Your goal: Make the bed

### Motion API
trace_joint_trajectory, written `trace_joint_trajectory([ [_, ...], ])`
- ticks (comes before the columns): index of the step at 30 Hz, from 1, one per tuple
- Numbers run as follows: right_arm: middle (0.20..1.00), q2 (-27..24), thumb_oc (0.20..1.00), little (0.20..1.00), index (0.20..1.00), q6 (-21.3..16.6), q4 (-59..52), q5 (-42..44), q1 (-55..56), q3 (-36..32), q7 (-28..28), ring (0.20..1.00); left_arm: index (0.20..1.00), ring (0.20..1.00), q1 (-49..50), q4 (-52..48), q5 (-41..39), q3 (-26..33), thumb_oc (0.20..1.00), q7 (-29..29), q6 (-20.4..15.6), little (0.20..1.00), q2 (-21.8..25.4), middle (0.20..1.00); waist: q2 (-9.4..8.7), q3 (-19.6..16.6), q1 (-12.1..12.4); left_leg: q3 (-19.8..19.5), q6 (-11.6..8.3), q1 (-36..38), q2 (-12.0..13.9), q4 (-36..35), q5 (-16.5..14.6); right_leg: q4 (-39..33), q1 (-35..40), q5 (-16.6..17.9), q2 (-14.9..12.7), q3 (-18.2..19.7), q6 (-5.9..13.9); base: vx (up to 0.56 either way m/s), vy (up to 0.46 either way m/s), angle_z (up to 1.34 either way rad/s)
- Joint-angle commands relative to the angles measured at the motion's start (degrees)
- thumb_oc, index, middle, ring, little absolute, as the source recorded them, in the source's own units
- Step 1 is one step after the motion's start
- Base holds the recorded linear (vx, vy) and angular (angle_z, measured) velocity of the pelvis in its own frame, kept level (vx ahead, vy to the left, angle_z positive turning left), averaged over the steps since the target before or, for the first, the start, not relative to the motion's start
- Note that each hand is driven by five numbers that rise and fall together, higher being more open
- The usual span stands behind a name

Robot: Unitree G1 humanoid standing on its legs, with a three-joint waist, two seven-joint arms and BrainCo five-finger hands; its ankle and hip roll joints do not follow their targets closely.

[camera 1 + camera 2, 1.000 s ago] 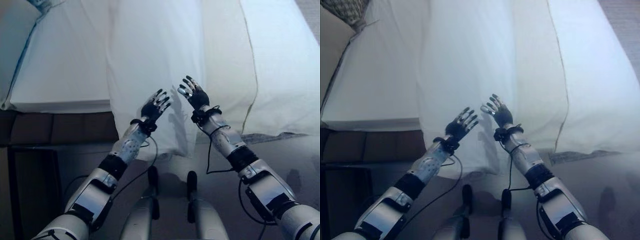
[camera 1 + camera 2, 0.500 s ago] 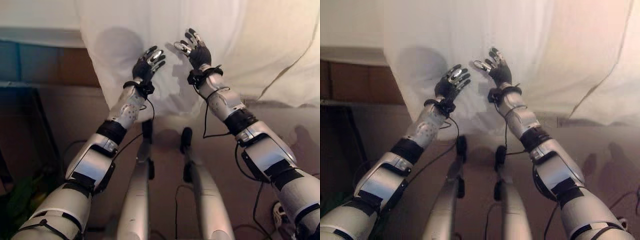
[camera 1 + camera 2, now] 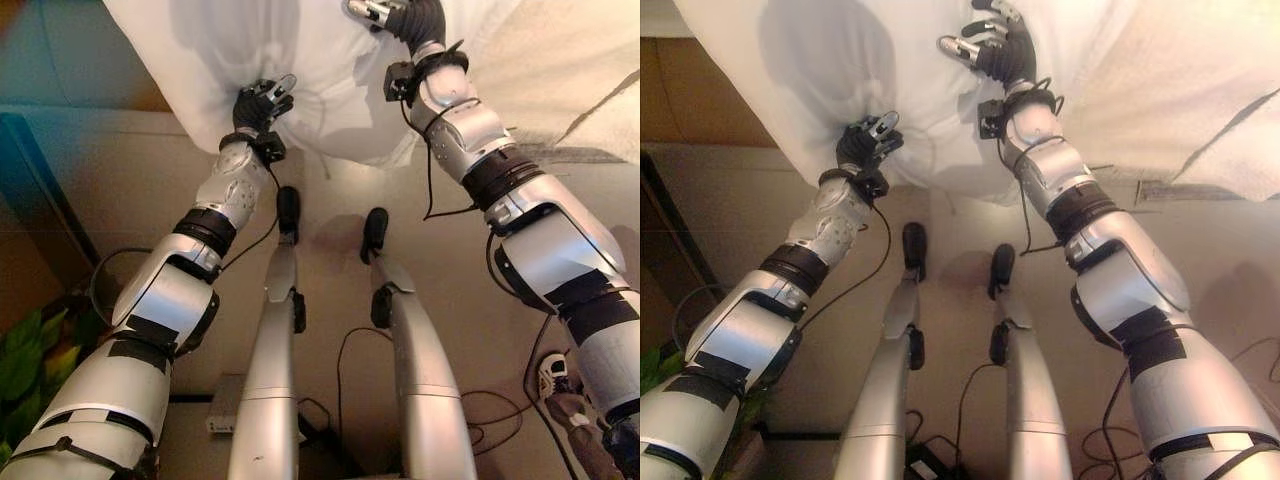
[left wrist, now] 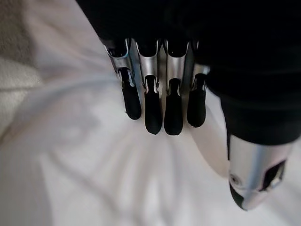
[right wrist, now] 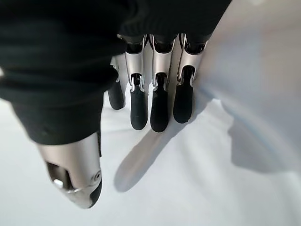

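Right hand (image 5: 141, 89) seen from the wrist: dark ribbed cover at one corner, silver fingers (image 5: 159, 106) with dark tips extended in a straight row, thumb (image 5: 77, 181) set apart. Beyond the fingertips lies white sheet (image 5: 197, 188), smooth, with a raised fold beside the fingers. The hand's shadow falls across the cloth.
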Motion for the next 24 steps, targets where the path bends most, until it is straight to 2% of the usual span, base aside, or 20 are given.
trace_joint_trajectory([
  [1,1.000,-0.8,1.000,1.000,1.000,4.1,6.1,-2.6,7.6,2.0,-2.3,1.000,1.000,1.000,-0.7,4.3,2.4,5.0,1.000,3.7,-2.1,1.000,2.8,1.000,0.53,0.5,0.7,3.1,-2.07,-0.1,-4.0,8.2,-12.2,-14.8,5.3,4.9,0.5,1.8,4.45,0.00,0.009,0.10],
  [3,1.000,-0.6,1.000,1.000,1.000,3.9,6.5,-2.5,8.7,1.4,-2.2,1.000,1.000,1.000,0.1,4.7,2.6,6.0,1.000,3.7,-2.2,1.000,2.6,1.000,0.53,0.5,0.7,3.0,-2.15,0.0,-4.0,8.0,-12.1,-14.9,5.4,4.9,0.5,1.8,4.47,0.00,0.003,0.09],
  [4,1.000,-0.5,1.000,1.000,1.000,3.7,8.2,-2.5,12.3,-1.4,-2.3,1.000,1.000,1.000,2.7,4.8,3.0,8.6,1.000,3.9,-2.2,1.000,2.0,1.000,0.66,0.5,0.7,3.0,-2.24,-0.1,-4.1,7.6,-12.0,-15.1,5.3,4.8,0.5,1.8,4.40,-0.04,0.012,0.05],
  [5,1.000,-0.4,1.000,1.000,1.000,3.7,8.5,-2.5,13.8,-2.8,-2.1,1.000,1.000,1.000,3.8,4.5,3.2,9.7,1.000,4.0,-2.3,1.000,1.8,1.000,0.72,0.5,0.5,3.5,-1.94,-1.4,-4.2,7.6,-10.4,-15.1,3.9,6.1,0.2,1.3,4.01,0.00,0.006,0.05],
  [6,1.000,-0.3,1.000,1.000,1.000,3.5,9.3,-2.2,15.7,-4.2,-2.3,1.000,1.000,1.000,5.4,4.5,3.4,10.7,1.000,4.1,-2.5,1.000,1.5,1.000,0.87,0.5,0.5,3.0,-2.24,-0.4,-4.2,7.5,-11.7,-14.9,4.7,4.9,0.5,1.9,4.29,-0.05,0.025,0.11],
  [7,1.000,-0.3,1.000,1.000,1.000,3.3,10.0,-1.9,18.3,-6.3,-2.1,1.000,1.000,1.000,7.6,4.0,3.8,12.4,1.000,4.2,-2.7,1.000,1.0,1.000,0.96,0.5,0.4,3.5,-1.91,-1.6,-4.4,7.4,-10.3,-14.8,3.5,6.0,0.3,1.4,3.87,-0.01,0.008,0.10],
  [8,1.000,-0.4,1.000,1.000,1.000,3.3,9.8,-1.9,18.4,-6.4,-2.2,1.000,1.000,1.000,7.8,3.7,4.0,12.4,1.000,4.4,-2.6,1.000,1.0,1.000,0.97,0.5,0.4,3.5,-1.90,-1.5,-4.4,7.4,-10.2,-14.8,3.5,6.0,0.2,1.4,3.87,-0.05,0.025,0.07],
  [10,1.000,0.3,1.000,1.000,1.000,2.8,11.2,-1.2,26.8,-12.5,-2.0,1.000,1.000,1.000,14.8,2.0,4.1,16.6,1.000,4.9,-3.2,1.000,-1.2,1.000,1.37,0.5,0.2,3.8,-1.88,-1.5,-4.5,7.3,-10.1,-14.2,3.1,5.9,0.3,1.6,3.73,-0.02,0.032,0.06],
  [15,1.000,0.2,1.000,1.000,1.000,3.2,14.7,-2.4,39.2,-19.9,-2.1,1.000,1.000,1.000,24.1,4.2,5.2,21.5,1.000,5.3,-2.7,1.000,-3.8,1.000,1.94,0.5,-0.2,4.4,-2.01,-0.4,-4.3,6.8,-9.4,-12.6,3.1,5.4,0.1,1.6,3.66,-0.02,0.027,0.03],
  [16,1.000,0.3,1.000,1.000,1.000,3.1,15.0,-2.4,42.3,-21.2,-2.2,1.000,1.000,1.000,26.7,4.8,5.5,22.3,1.000,5.1,-2.4,1.000,-4.9,1.000,2.02,0.5,-0.2,4.0,-2.25,1.2,-4.3,6.7,-10.3,-11.8,4.4,4.1,0.3,2.1,3.83,0.00,0.000,0.00],
  [17,1.000,0.2,1.000,1.000,1.000,3.1,14.9,-2.4,42.4,-21.2,-2.2,1.000,1.000,1.000,26.7,4.7,5.5,22.3,1.000,5.1,-2.5,1.000,-4.9,1.000,2.01,0.5,-0.2,4.5,-2.02,0.4,-4.3,6.6,-9.4,-11.9,3.7,4.9,0.1,1.6,3.55,0.00,0.000,0.00],
  [18,1.000,0.9,1.000,1.000,1.000,2.8,15.3,-2.0,46.8,-23.8,-2.1,1.000,1.000,1.000,30.8,6.0,6.3,23.8,1.000,4.9,-2.0,1.000,-6.6,1.000,2.18,0.5,-0.5,4.1,-2.25,2.5,-4.2,6.5,-10.3,-10.8,5.2,3.6,0.2,2.2,3.74,-0.05,0.010,0.00],
  [20,1.000,1.4,1.000,1.000,1.000,2.4,14.5,-1.7,50.9,-25.7,-2.0,1.000,1.000,1.000,34.2,5.7,7.6,23.7,1.000,5.0,-1.9,1.000,-8.4,1.000,2.34,0.5,-0.6,4.7,-1.96,3.4,-4.4,5.9,-8.8,-10.3,5.6,4.4,0.0,1.7,3.26,-0.06,0.000,0.06],
  [21,1.000,1.9,1.000,1.000,1.000,2.1,14.2,-1.3,52.5,-26.2,-2.0,1.000,1.000,1.000,35.5,6.0,8.2,23.8,1.000,4.8,-1.6,1.000,-9.0,1.000,2.33,0.5,-0.7,4.2,-2.33,5.4,-4.4,5.8,-9.8,-9.8,7.4,3.1,0.3,2.3,3.57,-0.09,0.000,0.04],
  [22,1.000,2.4,1.000,1.000,1.000,1.9,13.4,-1.2,53.7,-26.9,-1.9,1.000,1.000,1.000,36.5,6.1,8.6,23.9,1.000,4.8,-1.5,1.000,-9.1,1.000,2.25,0.5,-0.7,4.7,-2.08,5.9,-4.4,5.2,-8.3,-10.2,7.8,4.2,0.2,1.5,3.20,-0.04,-0.010,-0.03],
  [23,1.000,2.7,1.000,1.000,1.000,1.7,13.1,-1.1,54.7,-27.0,-1.8,1.000,1.000,1.000,37.9,6.2,9.2,23.9,1.000,4.6,-1.3,1.000,-9.5,1.000,2.20,0.5,-0.7,4.2,-2.44,8.1,-4.4,4.8,-9.5,-10.0,9.8,3.0,0.4,1.9,3.59,-0.09,-0.001,-0.02],
  [24,1.000,3.4,1.000,1.000,1.000,1.6,12.1,-1.5,56.0,-27.0,-1.6,1.000,1.000,1.000,39.4,5.9,10.0,23.8,1.000,4.4,-1.1,1.000,-10.1,1.000,2.06,0.5,-0.6,4.3,-2.56,10.0,-4.5,4.2,-9.2,-10.3,11.7,3.0,0.4,1.6,3.71,-0.05,-0.022,-0.06],
])
